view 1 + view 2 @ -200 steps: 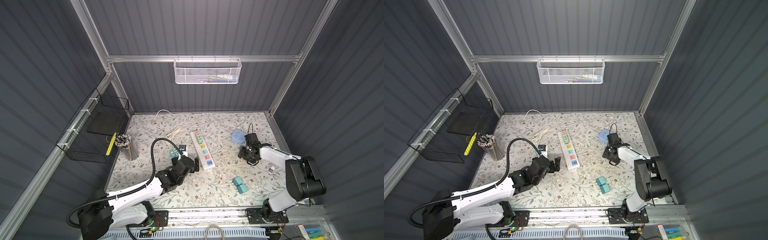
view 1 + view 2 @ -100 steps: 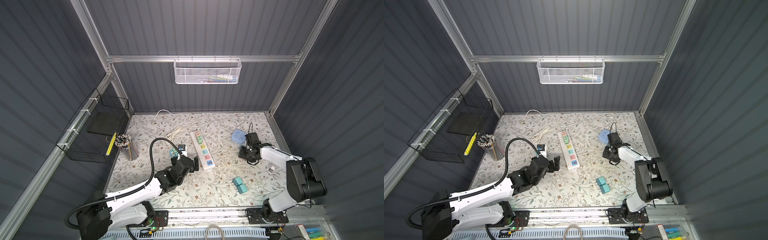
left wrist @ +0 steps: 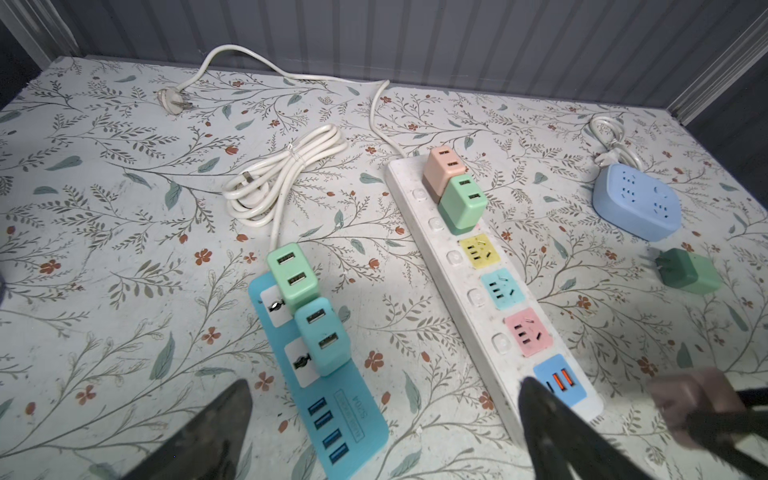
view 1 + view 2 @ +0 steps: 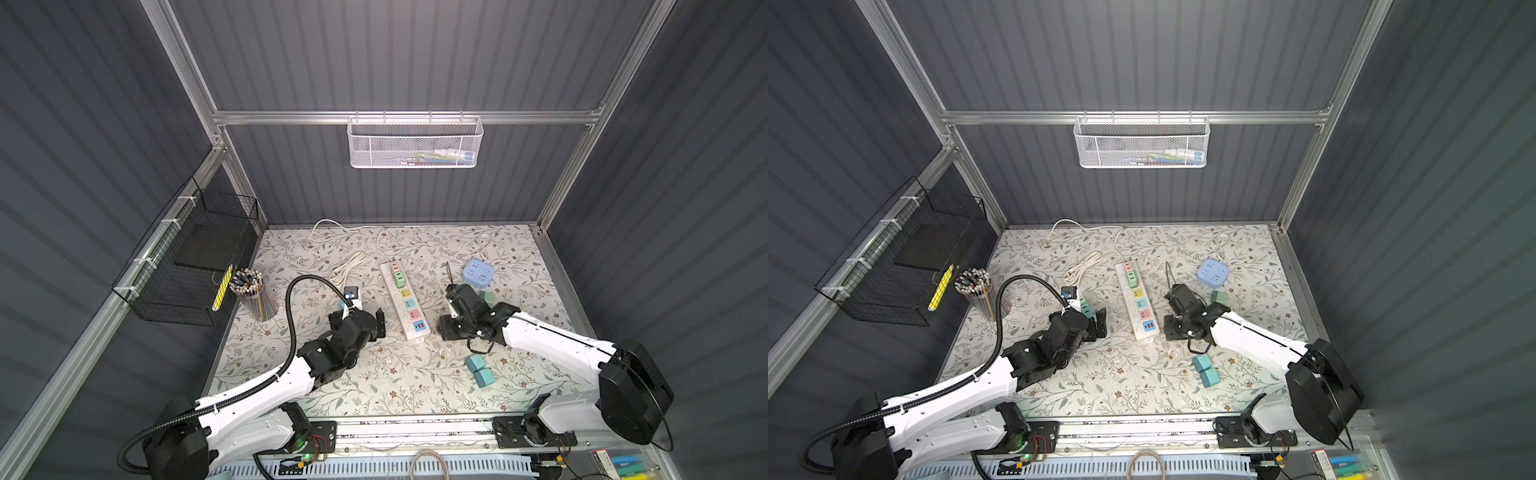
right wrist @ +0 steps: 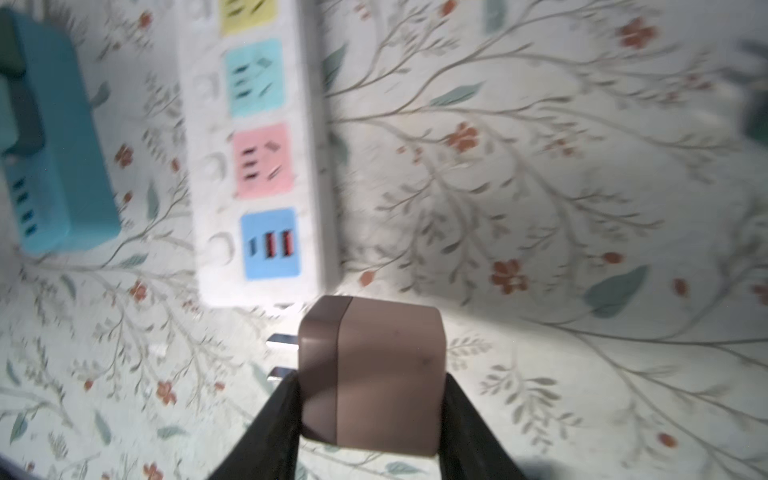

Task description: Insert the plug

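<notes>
The plug is a brownish-pink cube, and my right gripper is shut on its sides. Its two metal prongs stick out sideways, just off the near end of the white power strip. In both top views the right gripper hovers low beside that end of the strip. The strip's yellow, cyan and pink sockets are free. My left gripper stands open over a teal power strip, holding nothing.
Two chargers sit in the white strip's far sockets, and two more sit in the teal strip. A blue round socket, a loose green plug, two teal cubes, a coiled cable and a pencil cup lie around.
My right gripper closed on the plug and carried it left and nearer, to the near end of the white strip. The left arm barely moved.
</notes>
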`<state>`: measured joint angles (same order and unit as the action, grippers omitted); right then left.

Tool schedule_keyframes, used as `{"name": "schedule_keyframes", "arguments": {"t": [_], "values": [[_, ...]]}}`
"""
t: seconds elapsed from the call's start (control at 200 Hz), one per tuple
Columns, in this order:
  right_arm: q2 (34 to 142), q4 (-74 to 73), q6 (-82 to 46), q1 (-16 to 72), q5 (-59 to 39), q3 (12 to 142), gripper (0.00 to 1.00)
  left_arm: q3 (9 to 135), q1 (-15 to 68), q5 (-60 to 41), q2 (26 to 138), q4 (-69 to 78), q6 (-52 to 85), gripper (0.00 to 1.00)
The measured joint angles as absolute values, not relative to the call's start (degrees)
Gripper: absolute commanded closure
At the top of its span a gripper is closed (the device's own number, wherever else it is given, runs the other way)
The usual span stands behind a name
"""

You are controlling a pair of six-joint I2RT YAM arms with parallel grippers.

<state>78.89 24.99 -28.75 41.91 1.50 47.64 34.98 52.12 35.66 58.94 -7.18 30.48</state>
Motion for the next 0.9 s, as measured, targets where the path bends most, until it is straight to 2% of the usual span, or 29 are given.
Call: {"name": "schedule_keyframes", "arguments": {"t": [0.195, 0.35, 0.58, 0.735, 0.9], "values": [[79.96, 24.18, -28.01, 50.72, 1.48, 42.94, 0.56, 35.05, 52.07, 25.76, 58.74, -7.73, 26.39, 0.00], [81.93, 23.77, -27.66, 51.31, 1.93, 40.91, 0.52, 36.97, 52.07, 22.09, 60.01, -8.12, 23.92, 0.00], [81.95, 22.90, -25.87, 51.31, 2.57, 40.82, 0.39, 39.51, 52.07, 19.40, 62.17, -8.99, 21.58, 0.00], [81.73, 22.96, -24.56, 51.31, 3.18, 40.97, 0.37, 39.83, 52.07, 18.15, 62.46, -10.63, 20.60, 0.00], [76.84, 25.47, -23.73, 50.15, 4.12, 41.06, 0.36, 42.72, 52.07, 15.38, 64.34, -13.37, 18.70, 0.09]]}}
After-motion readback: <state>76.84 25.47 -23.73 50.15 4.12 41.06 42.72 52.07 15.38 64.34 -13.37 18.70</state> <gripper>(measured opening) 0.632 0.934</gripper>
